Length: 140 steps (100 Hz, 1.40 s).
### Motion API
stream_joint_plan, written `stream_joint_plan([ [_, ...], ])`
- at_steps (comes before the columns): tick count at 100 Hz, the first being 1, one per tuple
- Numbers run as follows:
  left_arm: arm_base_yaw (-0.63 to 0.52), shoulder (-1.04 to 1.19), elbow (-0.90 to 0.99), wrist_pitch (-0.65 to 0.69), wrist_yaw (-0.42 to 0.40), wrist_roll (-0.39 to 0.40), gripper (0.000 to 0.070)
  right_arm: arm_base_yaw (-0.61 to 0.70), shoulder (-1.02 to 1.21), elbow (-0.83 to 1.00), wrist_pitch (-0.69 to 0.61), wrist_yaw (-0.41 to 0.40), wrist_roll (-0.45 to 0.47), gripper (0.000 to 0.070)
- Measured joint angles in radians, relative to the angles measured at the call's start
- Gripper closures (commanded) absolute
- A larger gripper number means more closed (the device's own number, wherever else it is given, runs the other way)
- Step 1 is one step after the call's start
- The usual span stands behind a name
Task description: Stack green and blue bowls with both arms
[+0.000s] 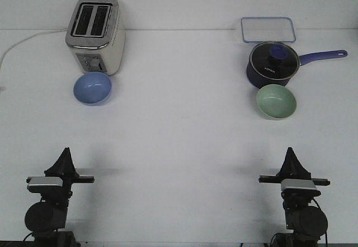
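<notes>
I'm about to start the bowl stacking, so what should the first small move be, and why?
Probably reach the right claw forward toward the green bowl in front of the pot. Both claws sit back near the table's front edge, far from either bowl, and nothing is held. The green bowl sits on the right, by the pot, nearer the right claw.

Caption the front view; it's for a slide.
Blue bowl by the toaster, green bowl by the pot.

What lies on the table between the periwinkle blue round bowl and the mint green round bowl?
Nothing: in the front view, the white table runs bare between the blue bowl and the green bowl.
</notes>
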Motion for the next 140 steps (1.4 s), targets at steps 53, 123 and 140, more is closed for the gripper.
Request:
stream_joint_plan([
  [53,0.0,0.0,0.0,0.0,0.0,0.0,0.0687,0.0,0.0,0.0,0.053,0.0,0.0,0.07],
  [123,0.0,0.0,0.0,0.0,0.0,0.0,0.0687,0.0,0.2,0.513,-0.508,0.082,0.002,0.07],
  [140,0.0,0.0,0.0,0.0,0.0,0.0,0.0687,0.0,0.365,0.723,-0.71,0.082,0.027,0.07],
])
